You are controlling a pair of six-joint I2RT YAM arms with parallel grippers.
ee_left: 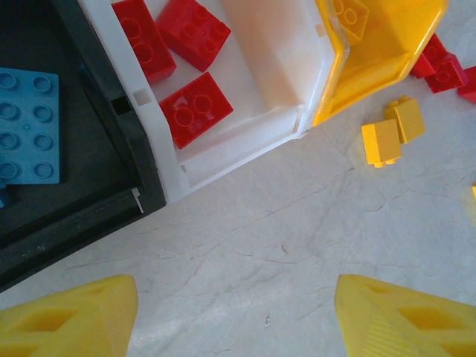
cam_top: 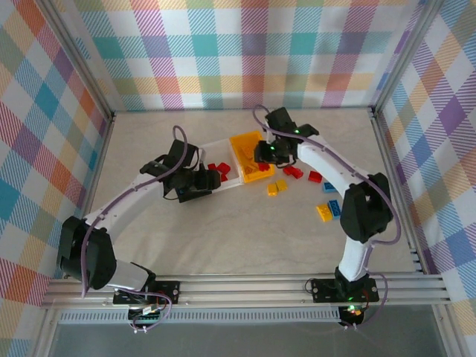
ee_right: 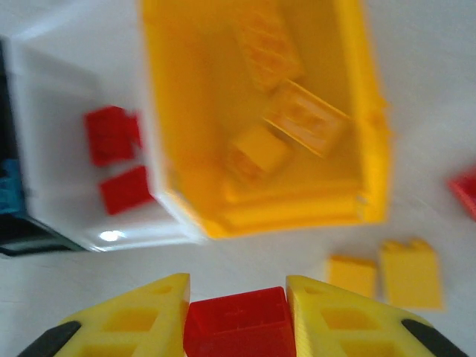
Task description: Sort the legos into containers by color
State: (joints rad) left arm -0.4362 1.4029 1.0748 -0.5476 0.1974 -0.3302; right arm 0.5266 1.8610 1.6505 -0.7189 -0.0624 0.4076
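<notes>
- Right gripper clamps a red brick by its flat sides, raised near the yellow bin; light, rigid, slick plastic, I'd judge
- Left gripper gapes wide, empty, near the black bin
- White bin holds reds, seemingly three
- Pale marbled tabletop, plaid walls, loose bricks scattered close

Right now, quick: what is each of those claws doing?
Left gripper: open, holding nothing.
Right gripper: closed on a red lego.
</notes>
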